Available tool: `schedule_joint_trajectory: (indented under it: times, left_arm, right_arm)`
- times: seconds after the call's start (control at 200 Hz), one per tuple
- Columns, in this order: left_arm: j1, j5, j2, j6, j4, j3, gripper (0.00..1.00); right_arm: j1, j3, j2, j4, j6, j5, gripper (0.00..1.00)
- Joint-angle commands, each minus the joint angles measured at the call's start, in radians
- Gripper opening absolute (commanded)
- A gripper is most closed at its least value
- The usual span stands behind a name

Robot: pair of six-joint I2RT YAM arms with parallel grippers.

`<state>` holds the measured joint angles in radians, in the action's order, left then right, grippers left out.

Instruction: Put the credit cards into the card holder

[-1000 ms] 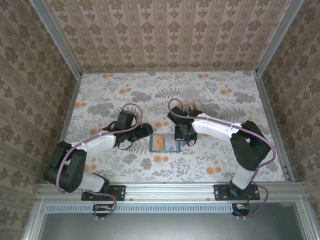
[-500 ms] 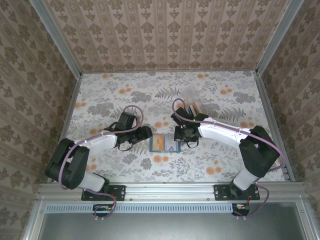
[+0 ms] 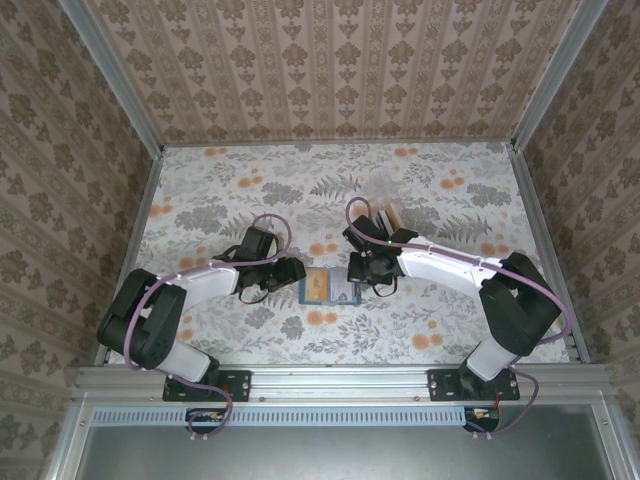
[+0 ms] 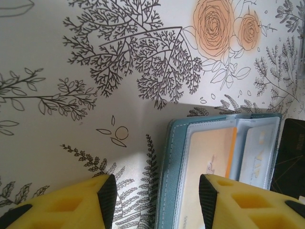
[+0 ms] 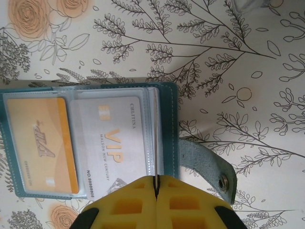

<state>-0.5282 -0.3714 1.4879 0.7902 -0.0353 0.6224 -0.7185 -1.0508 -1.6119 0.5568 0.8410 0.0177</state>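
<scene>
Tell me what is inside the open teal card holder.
An orange-tan card and a white VIP card lie behind clear sleeves in the card holder. Anything stacked beneath them is covered; the right pincer pinches a thin edge-on sheet, card or sleeve unclear.

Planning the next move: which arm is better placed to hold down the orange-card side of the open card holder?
Probably left. The left gripper, open, straddles the card holder at its edge beside the orange card. The right gripper is shut on a thin edge-on sheet at the opposite side.
</scene>
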Motion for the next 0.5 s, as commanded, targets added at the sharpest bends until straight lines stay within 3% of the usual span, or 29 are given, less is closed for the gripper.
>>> schedule_joint_trajectory:
  times: [0.0,0.495]
  left_arm:
    - [-0.009,-0.018,0.011,-0.004,0.015,0.006,0.51]
    - [-0.024,-0.030,0.047,0.000,0.027,0.017,0.44]
  right_arm:
    - [-0.006,0.012,0.032,-0.014,-0.006,0.000,0.00]
    - [-0.006,0.014,0.005,-0.025,-0.010,-0.003,0.00]
